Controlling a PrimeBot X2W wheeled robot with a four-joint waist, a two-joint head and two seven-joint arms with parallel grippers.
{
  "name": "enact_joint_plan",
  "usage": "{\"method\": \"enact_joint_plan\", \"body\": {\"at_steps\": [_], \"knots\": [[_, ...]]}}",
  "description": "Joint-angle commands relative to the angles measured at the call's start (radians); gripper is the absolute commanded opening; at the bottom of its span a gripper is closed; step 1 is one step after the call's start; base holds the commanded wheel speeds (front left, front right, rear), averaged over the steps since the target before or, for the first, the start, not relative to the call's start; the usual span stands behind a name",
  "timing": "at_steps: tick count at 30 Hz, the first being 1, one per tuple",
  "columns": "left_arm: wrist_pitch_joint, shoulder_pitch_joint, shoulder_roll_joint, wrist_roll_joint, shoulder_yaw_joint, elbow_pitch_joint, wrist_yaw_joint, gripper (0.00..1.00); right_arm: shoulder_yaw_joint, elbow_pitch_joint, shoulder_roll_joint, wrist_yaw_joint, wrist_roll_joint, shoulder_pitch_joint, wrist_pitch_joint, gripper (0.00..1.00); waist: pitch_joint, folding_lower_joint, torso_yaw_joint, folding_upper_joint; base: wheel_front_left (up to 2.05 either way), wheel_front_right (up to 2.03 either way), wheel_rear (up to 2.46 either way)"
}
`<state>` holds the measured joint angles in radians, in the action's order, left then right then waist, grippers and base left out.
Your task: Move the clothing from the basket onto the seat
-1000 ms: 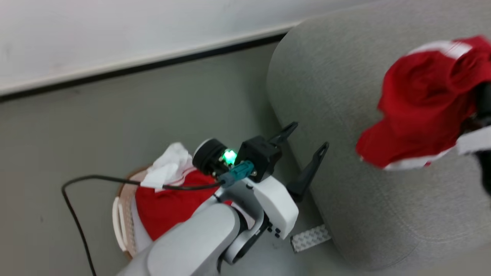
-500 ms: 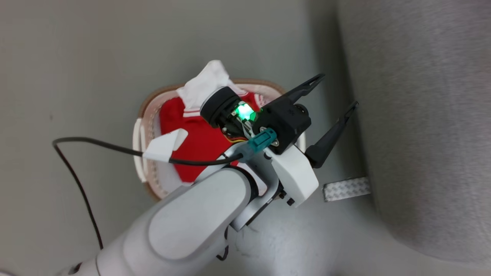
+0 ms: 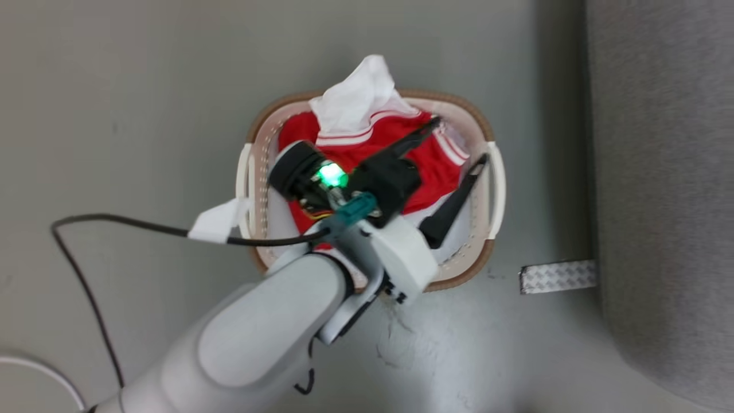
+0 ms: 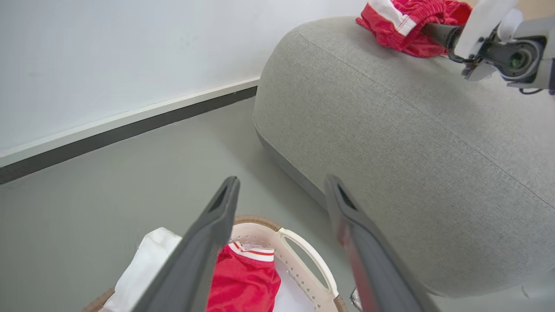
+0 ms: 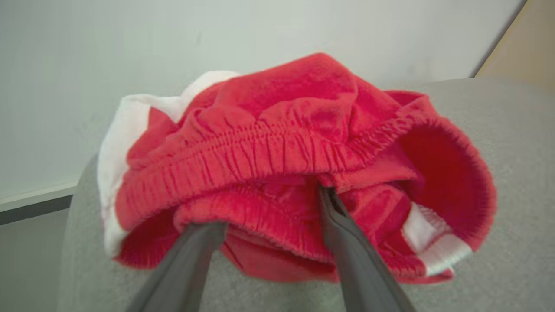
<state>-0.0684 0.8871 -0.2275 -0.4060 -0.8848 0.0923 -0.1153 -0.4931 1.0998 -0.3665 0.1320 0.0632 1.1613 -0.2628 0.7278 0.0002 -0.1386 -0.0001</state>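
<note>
left gripper: spread wide, empty, near large grey fabric seat | right gripper: parted, tips in crumpled red-and-white thin garment atop seat

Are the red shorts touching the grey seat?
Touching. In the right wrist view the shorts lie bunched on the seat, their lower edge resting on its fabric with no gap.

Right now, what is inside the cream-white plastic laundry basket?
A red thin-fabric garment with white-striped trim and a crumpled white cloth at the rim; anything beneath them is covered.
</note>
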Motion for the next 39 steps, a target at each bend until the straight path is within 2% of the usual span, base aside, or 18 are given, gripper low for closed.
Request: {"method": "enact_joint_plan", "body": {"at_steps": [1, 6, 12, 20, 22, 23, 27, 34, 39], "knots": [[0.009, -0.029, -0.018, -0.024, 0.008, 0.008, -0.006, 1.0, 0.005, -0.023, 0.024, -0.002, -0.019, -0.045, -0.002, 1.0, -0.055, -0.0002, -0.04, 0.0001, 0.0, 0.0, 0.0], [0.034, -0.098, -0.051, -0.053, 0.031, 0.022, -0.027, 1.0, 0.077, -0.081, 0.085, -0.002, -0.047, -0.17, -0.001, 1.0, -0.169, -0.0002, -0.083, 0.0001, 0.0, 0.0, 0.0], [0.103, -0.208, -0.058, -0.112, 0.059, 0.054, -0.045, 1.0, 0.174, -0.196, 0.105, -0.002, -0.005, -0.347, -0.001, 1.0, -0.345, -0.0002, -0.091, 0.0001, 0.0, 0.0, 0.0], [0.249, -0.351, -0.042, -0.176, 0.118, 0.121, -0.09, 1.0, 0.22, -0.462, 0.134, -0.002, 0.076, -0.61, -0.001, 1.0, -0.555, -0.0002, -0.011, 0.0001, 0.0, 0.0, 0.0], [0.263, -0.369, -0.043, -0.184, 0.127, 0.129, -0.097, 1.0, 0.225, -0.491, 0.14, -0.002, 0.086, -0.641, -0.001, 1.0, -0.576, -0.0002, 0.002, 0.0001, 0.0, 0.0, 0.0], [0.283, -0.407, -0.052, -0.197, 0.141, 0.148, -0.108, 1.0, 0.238, -0.546, 0.154, -0.002, 0.092, -0.702, -0.001, 1.0, -0.616, -0.0002, 0.024, 0.0001, 0.0, 0.0, 0.0], [0.314, -0.482, -0.069, -0.213, 0.174, 0.165, -0.127, 1.0, 0.245, -0.635, 0.203, -0.002, 0.093, -0.814, -0.001, 1.0, -0.68, -0.0002, 0.067, 0.0001, 0.0, 0.0, 0.0], [0.333, -0.585, -0.11, -0.203, 0.247, 0.169, -0.152, 1.0, 0.322, -0.698, 0.272, -0.002, 0.064, -0.944, -0.001, 1.0, -0.737, -0.0002, 0.107, 0.0001, 0.0, 0.0, 0.0], [0.333, -0.683, -0.122, -0.148, 0.36, 0.115, -0.164, 1.0, 0.403, -0.702, 0.304, -0.002, 0.072, -1.018, -0.001, 1.0, -0.761, -0.0002, 0.119, 0.0001, 0.0, 0.0, 0.0]]}}
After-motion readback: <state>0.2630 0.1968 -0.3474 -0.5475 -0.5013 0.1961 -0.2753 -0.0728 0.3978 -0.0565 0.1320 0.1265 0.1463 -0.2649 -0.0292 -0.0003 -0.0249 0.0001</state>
